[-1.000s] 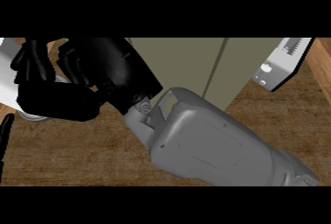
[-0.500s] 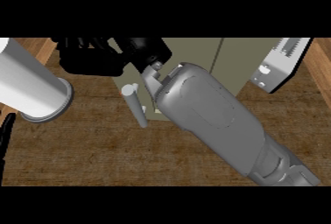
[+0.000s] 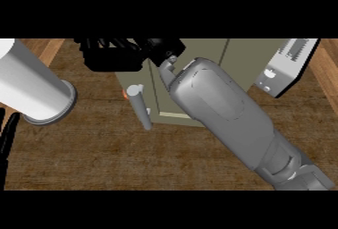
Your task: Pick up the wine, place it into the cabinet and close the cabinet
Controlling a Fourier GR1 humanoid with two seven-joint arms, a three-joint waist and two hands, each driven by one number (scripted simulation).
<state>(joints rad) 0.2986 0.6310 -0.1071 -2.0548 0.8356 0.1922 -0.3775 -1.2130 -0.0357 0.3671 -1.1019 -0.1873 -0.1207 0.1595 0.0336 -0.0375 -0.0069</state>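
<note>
My right forearm [image 3: 224, 112] crosses the view from the lower right up to the beige cabinet [image 3: 198, 58]. My right hand [image 3: 116, 58] is a black mass at the top edge, against the upper part of the cabinet door. The door's grey bar handle [image 3: 140, 107] stands just below the hand, with a small orange spot [image 3: 124, 94] beside it. A big white cylinder [image 3: 33, 85] with a grey rim lies at the left, apart from the hand. I cannot make out a wine bottle as such. My left hand [image 3: 6, 136] shows as a thin black sliver at the left edge.
A white appliance [image 3: 287, 67] with slots stands at the upper right beside the cabinet. Brown wooden counter [image 3: 132, 161] fills the lower half, with a lighter wooden strip [image 3: 327, 62] at the far right.
My right hand has moved from over the white cylinder at the left, up and to the right onto the cabinet door. The cylinder and the door handle have come into full sight.
</note>
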